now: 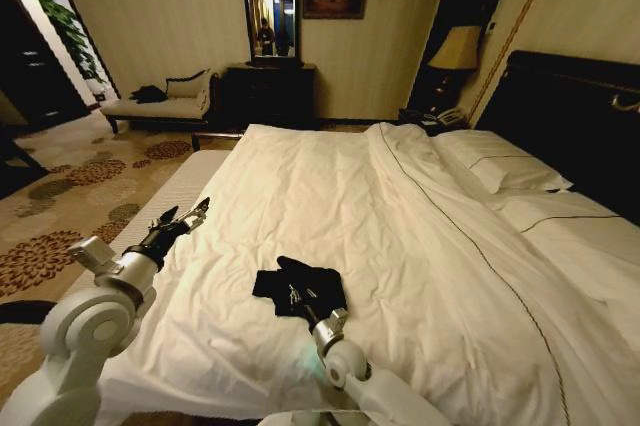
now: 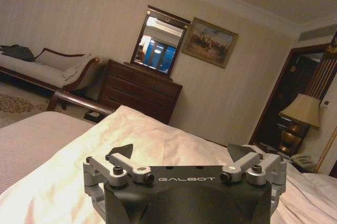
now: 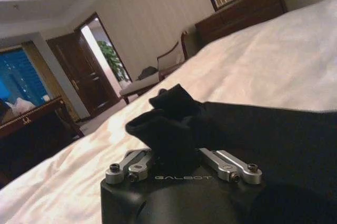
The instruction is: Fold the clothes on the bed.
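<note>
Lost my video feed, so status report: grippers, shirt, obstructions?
Right gripper shut on T-shirt, bunched on the bed. Left gripper open, hovering over the bed's left edge. Nothing in the way.

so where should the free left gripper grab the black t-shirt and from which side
Probably the loose bunched edge on the robot's left side of the T-shirt, coming in low from the left. The left gripper hangs open over bare duvet there, while the right gripper is already shut on the near fold of fabric.
</note>
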